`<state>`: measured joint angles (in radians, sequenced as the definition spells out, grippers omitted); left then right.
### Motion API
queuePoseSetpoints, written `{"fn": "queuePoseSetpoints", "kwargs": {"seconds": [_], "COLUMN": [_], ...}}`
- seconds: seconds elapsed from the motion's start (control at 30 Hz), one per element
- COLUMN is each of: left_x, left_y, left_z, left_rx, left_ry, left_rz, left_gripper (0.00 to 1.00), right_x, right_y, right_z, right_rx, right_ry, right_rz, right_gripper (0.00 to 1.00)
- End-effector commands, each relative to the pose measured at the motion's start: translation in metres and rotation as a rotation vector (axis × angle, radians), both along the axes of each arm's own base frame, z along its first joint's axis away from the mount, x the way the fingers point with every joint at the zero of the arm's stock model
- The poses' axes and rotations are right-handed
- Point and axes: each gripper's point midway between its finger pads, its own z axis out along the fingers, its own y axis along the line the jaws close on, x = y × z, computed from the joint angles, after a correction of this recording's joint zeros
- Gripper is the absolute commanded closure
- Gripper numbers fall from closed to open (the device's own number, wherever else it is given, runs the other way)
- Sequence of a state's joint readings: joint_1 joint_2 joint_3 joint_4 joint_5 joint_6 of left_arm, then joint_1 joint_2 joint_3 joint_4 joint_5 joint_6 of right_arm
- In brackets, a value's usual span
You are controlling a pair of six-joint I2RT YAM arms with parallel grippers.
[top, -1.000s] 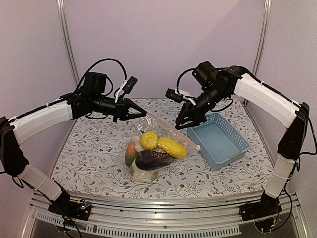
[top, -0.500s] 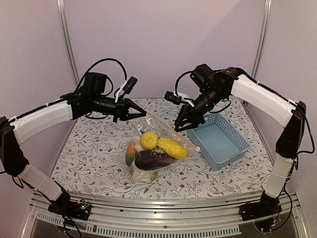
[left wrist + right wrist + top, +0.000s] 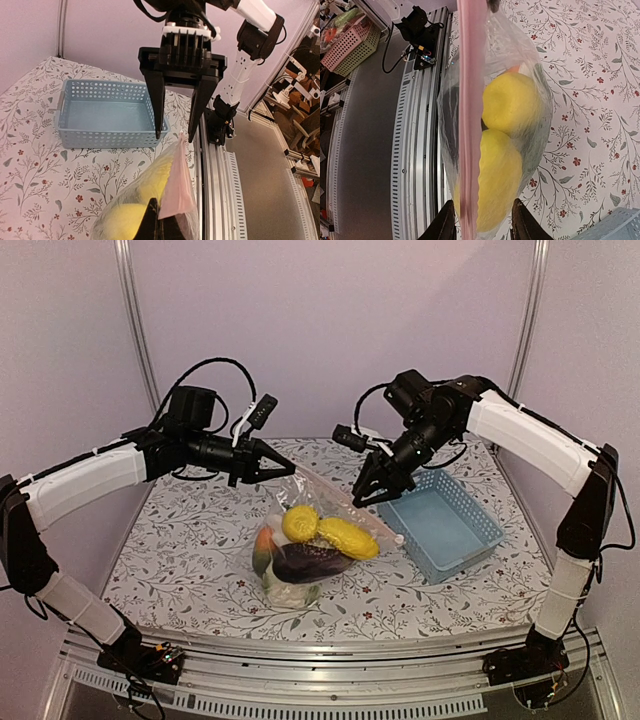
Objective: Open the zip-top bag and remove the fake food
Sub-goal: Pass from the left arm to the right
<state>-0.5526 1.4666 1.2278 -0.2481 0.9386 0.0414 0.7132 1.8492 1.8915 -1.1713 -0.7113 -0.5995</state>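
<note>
Setting up the opening pull: early in the task, nothing out of the bag yet. Floral-cloth table [image 3: 180, 540] carries everything. Light-blue slotted basket [image 3: 470, 552] sits at right, just beside the bag's right end. Zip-top bag [image 3: 335, 502] is at table centre, bottom resting on the cloth, top edge lifted toward back-left. Fake food [image 3: 320, 540] is all inside it: two yellow pieces [image 3: 300, 522] on top, dark purple eggplant [image 3: 310, 562] under them, orange and white bits lower left. Left gripper [image 3: 285, 469] is pinched tight on the bag's upper-left corner, holding it up. Right gripper [image 3: 368, 495] has jaws partly apart, straddling the other end of the top edge, fingers [image 3: 446, 225] either side, not clamped per wrist view. Pink zip strip [image 3: 470, 125] runs between them and looks sealed. Judgement: bag is presented; left to do is grab the lip, part the seal and pull out every piece.
</note>
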Motion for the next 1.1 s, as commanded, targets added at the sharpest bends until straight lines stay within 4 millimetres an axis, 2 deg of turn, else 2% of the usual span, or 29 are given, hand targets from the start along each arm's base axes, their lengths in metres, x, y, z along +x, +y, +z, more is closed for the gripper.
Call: {"fn": "queuePoseSetpoints", "kwargs": {"seconds": [0.0,0.3,0.53,0.8,1.07], "left_x": [-0.006,-0.009,-0.009,-0.008,-0.008], "left_y": [-0.004,-0.004,-0.004,-0.004,-0.004], "left_z": [0.013,0.015,0.015,0.014,0.013], "left_rx": [-0.024,-0.033,-0.032,-0.03,-0.029], "left_ry": [-0.033,-0.034,-0.036,-0.03,-0.028], "left_rz": [-0.036,-0.05,-0.048,-0.047,-0.047], "left_gripper": [1.0,1.0,1.0,1.0,1.0], "right_x": [0.003,0.018,0.017,0.015,0.015], "right_y": [-0.002,0.0,0.0,-0.004,-0.005], "right_z": [0.004,-0.008,-0.015,0.015,0.004], "right_rx": [-0.014,-0.051,-0.064,-0.016,-0.042], "right_ry": [-0.03,-0.043,-0.032,-0.084,-0.066], "right_rz": [-0.006,-0.043,-0.041,-0.047,-0.042], "right_gripper": [0.64,0.65,0.66,0.66,0.66]}}
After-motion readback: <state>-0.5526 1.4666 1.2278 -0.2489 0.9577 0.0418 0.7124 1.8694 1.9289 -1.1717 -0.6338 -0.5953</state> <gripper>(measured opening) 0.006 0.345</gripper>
